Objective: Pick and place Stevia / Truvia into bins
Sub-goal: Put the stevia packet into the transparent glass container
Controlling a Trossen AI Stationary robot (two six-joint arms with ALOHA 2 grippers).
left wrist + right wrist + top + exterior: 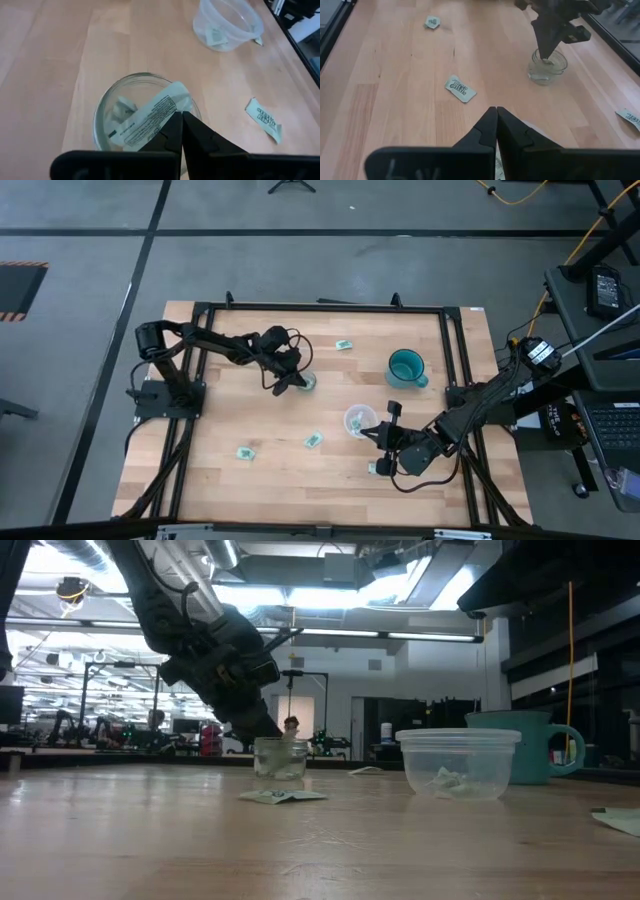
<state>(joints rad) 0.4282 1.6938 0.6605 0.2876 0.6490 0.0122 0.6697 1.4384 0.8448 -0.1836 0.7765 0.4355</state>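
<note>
My left gripper [180, 117] is shut on a light green and white Stevia packet [150, 117] right over the small glass jar [305, 383], which has another packet [121, 107] inside. My right gripper [496, 110] is shut above the table near its near right side, touching nothing that I can see. The clear plastic cup [358, 420] stands between the arms with a packet [215, 35] in it. Loose packets [313, 441] [244, 452] [343, 344] [372, 468] lie flat on the wood. My left gripper pinches the packet between its two fingers at one long edge [170, 112]. The fingers slant down from the table's left side [255, 720]. The packet sits tilted in the jar's mouth [145, 80], lower end [117, 135] inside and upper end [182, 95] by the rim.
A teal mug [407, 367] stands behind the plastic cup toward the far right. A black frame [320, 307] runs around the table. Bare wood lies between jar and near edge, broken only by the loose packets [460, 89] [432, 21].
</note>
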